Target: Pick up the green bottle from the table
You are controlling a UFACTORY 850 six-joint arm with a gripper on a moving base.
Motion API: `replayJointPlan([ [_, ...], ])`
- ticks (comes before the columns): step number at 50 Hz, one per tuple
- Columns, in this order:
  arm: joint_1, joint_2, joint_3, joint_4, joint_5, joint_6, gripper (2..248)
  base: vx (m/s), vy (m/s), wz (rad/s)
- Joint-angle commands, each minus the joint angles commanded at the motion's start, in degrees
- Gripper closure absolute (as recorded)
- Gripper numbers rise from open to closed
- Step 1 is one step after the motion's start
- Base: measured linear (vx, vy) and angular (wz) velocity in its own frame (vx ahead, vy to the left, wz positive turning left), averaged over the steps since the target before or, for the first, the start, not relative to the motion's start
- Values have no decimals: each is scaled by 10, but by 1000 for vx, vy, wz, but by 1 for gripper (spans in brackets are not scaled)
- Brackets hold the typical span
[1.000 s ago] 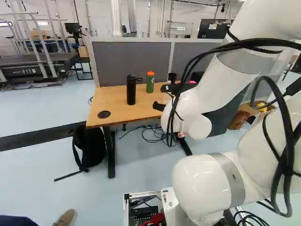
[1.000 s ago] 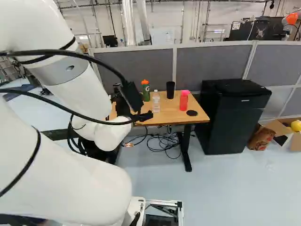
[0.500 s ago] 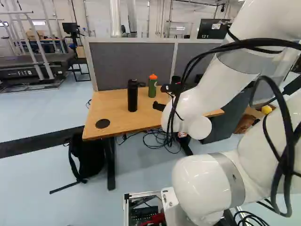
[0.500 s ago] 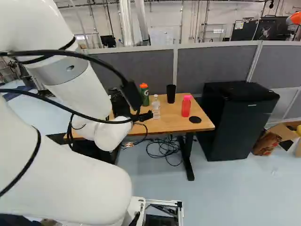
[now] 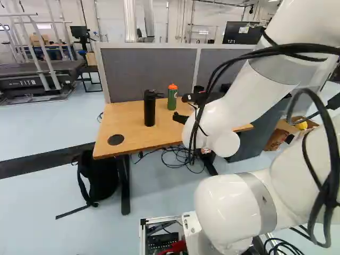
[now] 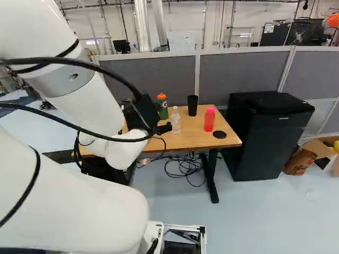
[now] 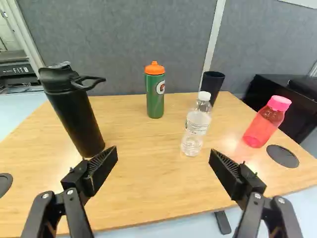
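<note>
by the clock, with twelve straight ahead of the claw (image 5: 179,109), the wrist view shows a black flask (image 7: 74,114) nearest at ten, then a clear bottle (image 7: 195,129) at one and a pink bottle (image 7: 265,124) at two. the left base view hides both bottles behind the arm (image 5: 239,204) but shows the flask whole; the right base view shows both bottles plainly. farther off, at twelve, the green bottle (image 7: 155,96) stands upright on the desk (image 7: 138,188), with a black cup (image 6: 192,105) at one. only the right base view fully shows the black fridge (image 6: 265,137) beyond. the arm bends forward, its wrist low by the desk, the claw's two fingers wide apart.
</note>
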Motion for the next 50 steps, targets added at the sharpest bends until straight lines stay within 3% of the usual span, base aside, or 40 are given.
replayJointPlan([
  [50,0,-34,-99,0,0,0,3,0,0,0],
])
